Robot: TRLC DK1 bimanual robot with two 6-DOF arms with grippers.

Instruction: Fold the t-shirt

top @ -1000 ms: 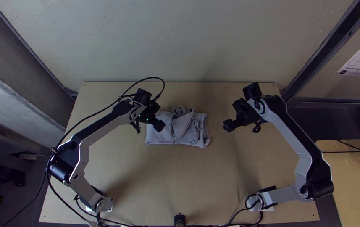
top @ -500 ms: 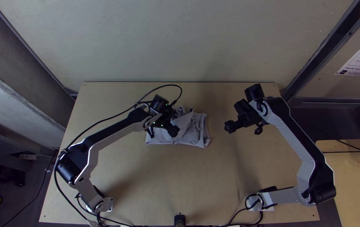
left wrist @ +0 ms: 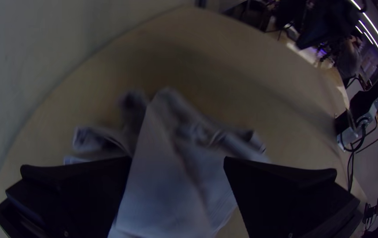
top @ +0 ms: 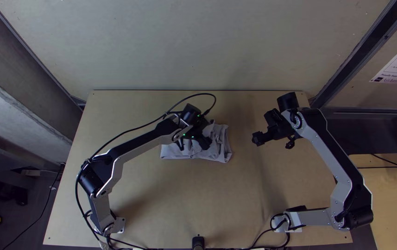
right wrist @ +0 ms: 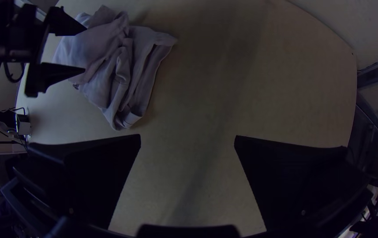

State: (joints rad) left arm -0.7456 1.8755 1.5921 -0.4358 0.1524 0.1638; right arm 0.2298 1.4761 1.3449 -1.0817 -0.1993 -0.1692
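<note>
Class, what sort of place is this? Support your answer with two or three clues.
Probably a robotics lab or test station: a left arm and right arm stand at a wooden table, with a rumpled t-shirt on it.

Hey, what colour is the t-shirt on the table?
The t-shirt is plain light grey, with a faint lilac tinge; it shows best in the right wrist view.

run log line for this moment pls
t-shirt: partly folded, rumpled, on table; left gripper: over t-shirt, jaws open; right gripper: off t-shirt, above table, jaws open
</note>
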